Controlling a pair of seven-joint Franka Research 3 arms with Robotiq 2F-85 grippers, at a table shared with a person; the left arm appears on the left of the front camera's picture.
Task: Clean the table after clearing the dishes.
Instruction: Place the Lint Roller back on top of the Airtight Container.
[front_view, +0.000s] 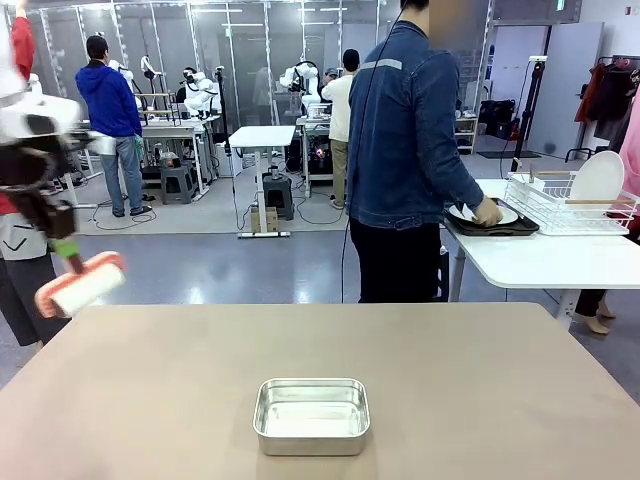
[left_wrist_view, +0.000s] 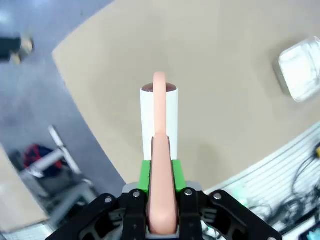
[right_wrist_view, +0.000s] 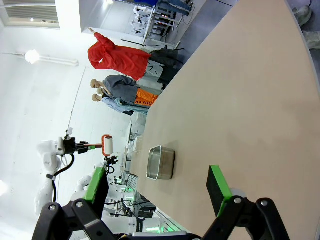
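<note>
Tan bench (front_view: 480, 390) carries a steel pan (front_view: 311, 415); left pincer (left_wrist_view: 161, 172) clamps a lint roller (front_view: 80, 285) aloft beyond its left edge, right pincer (right_wrist_view: 160, 185) gapes empty; a person's hand (front_view: 487, 212) rests on dishes (front_view: 490, 216) at a white side table (front_view: 540, 258).

We see our left hand (left_wrist_view: 161, 197) clamped on the salmon-pink handle of a lint roller (left_wrist_view: 159, 120), green pads (left_wrist_view: 144, 175) pressing either side. The white roll points away from us, above the tan surface (left_wrist_view: 200, 60) near its rounded corner. A steel pan (left_wrist_view: 301, 70) sits far off at the right edge.
</note>
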